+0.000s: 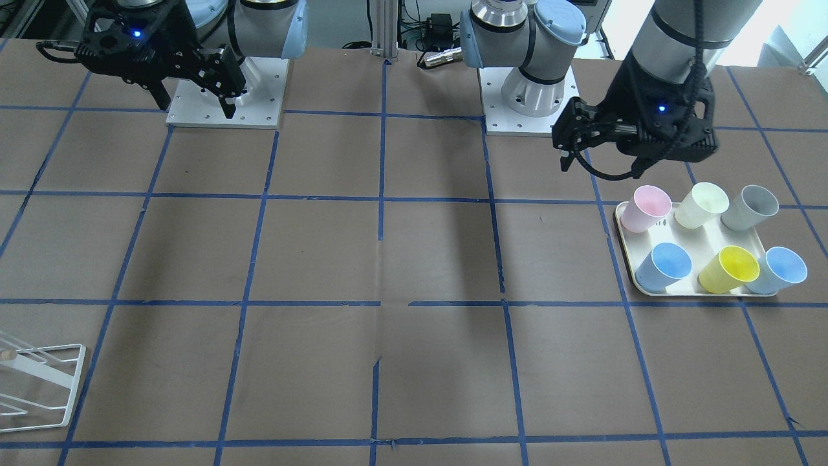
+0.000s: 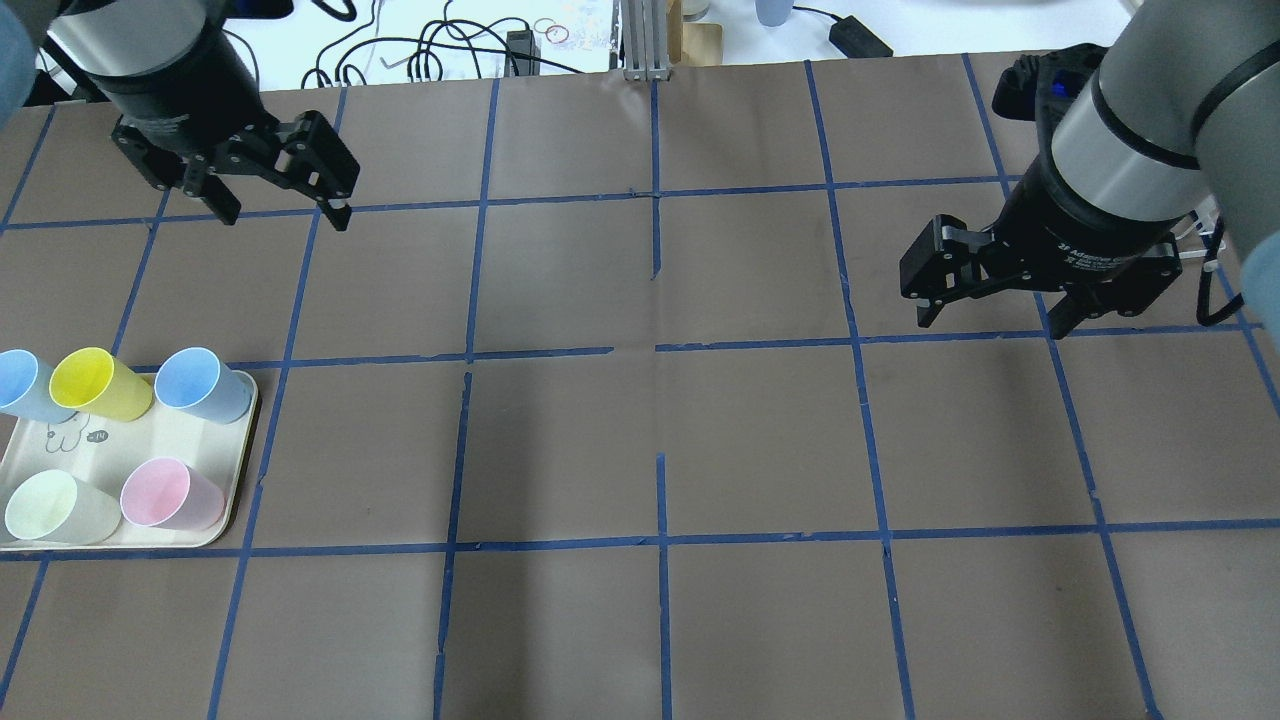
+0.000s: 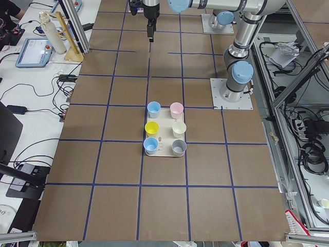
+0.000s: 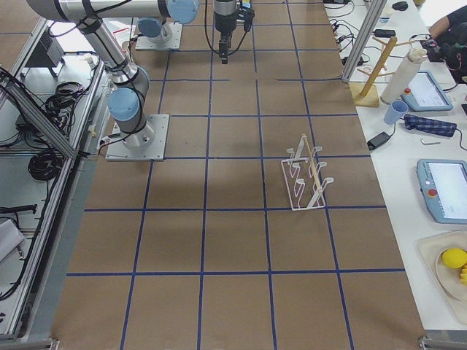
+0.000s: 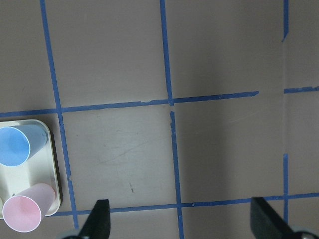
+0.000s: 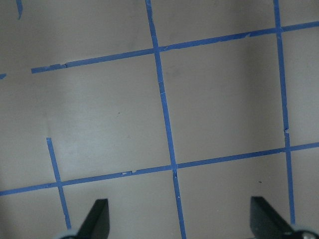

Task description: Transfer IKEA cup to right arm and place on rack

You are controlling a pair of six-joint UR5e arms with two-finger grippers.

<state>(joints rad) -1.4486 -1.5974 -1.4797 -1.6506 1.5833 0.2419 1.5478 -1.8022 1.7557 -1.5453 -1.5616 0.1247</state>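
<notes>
The bright yellow IKEA cup (image 1: 728,268) stands upright on a cream tray (image 1: 626,241), in the row farther from the robot and between two blue cups; it also shows in the overhead view (image 2: 98,383) and the exterior left view (image 3: 151,127). My left gripper (image 2: 283,212) is open and empty, high above the table beside the tray, apart from the cups (image 1: 601,168). My right gripper (image 2: 990,320) is open and empty over bare table on the other side (image 1: 196,109). The white wire rack (image 1: 39,382) stands near the table's far edge on my right side (image 4: 306,179).
The tray also holds a pink cup (image 1: 650,207), a cream cup (image 1: 702,204), a grey cup (image 1: 750,207) and two blue cups (image 1: 666,265). The left wrist view shows only a blue cup (image 5: 15,145), the pink cup (image 5: 22,214) and the tray corner (image 5: 50,164). Brown table with blue tape grid.
</notes>
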